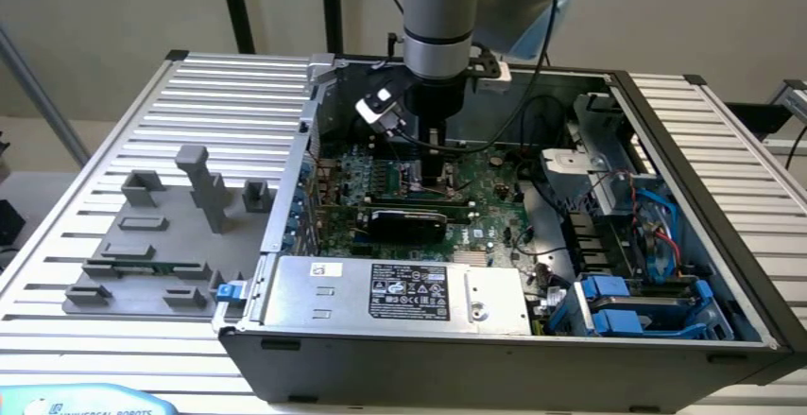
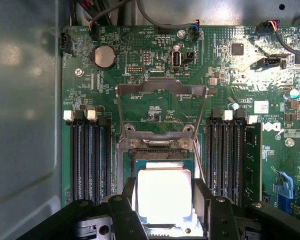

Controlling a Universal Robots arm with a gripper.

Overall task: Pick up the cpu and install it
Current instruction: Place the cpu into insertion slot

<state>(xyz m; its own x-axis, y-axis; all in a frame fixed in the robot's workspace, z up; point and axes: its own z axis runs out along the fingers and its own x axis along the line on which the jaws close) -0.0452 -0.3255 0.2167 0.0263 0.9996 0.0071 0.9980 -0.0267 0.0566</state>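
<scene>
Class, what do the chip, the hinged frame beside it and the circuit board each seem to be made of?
The chip: probably metal on top, smooth and shiny; it glares bright white. The hinged frame: likely bare steel, dull grey sheen, thin bent edges. The circuit board: green lacquered laminate, it seems, with fine printed markings and soldered parts.

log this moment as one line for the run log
stage: cpu install | end effector: shut on cpu | cpu: at open socket, load plate raised | location: inside pc case
</scene>
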